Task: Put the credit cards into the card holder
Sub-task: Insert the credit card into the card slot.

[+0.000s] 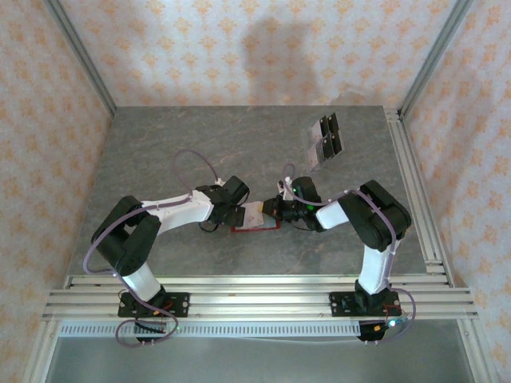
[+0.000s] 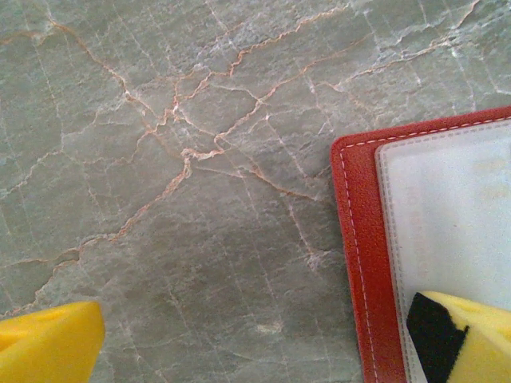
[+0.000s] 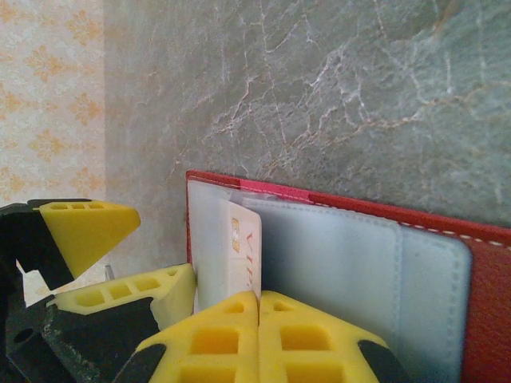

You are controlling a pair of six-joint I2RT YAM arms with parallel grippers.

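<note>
1. Broadly, a grey veined desk (image 1: pixel 160 159) carries everything.
2. Next, the left arm (image 1: pixel 172 209) and right arm (image 1: pixel 375 211) reach inward and nearly meet at the middle of the desk.
3. A red wallet (image 1: pixel 255 229) lies open and flat between them, at the middle and slightly to the near side.
4. Loose cards (image 1: pixel 326 137), dark and grey, sit at the far right, well apart from the wallet.
5. The left hand (image 2: pixel 257 319) is spread wide, with one yellow finger (image 2: pixel 471 335) over the wallet's clear pocket and the other over bare desk.
6. The right hand (image 3: pixel 258 299) is closed tight, its tips at the right edge of a pale card (image 3: pixel 242 247).
7. That card lies partly in the wallet's clear left pocket; I cannot tell whether it is pinched.
</note>
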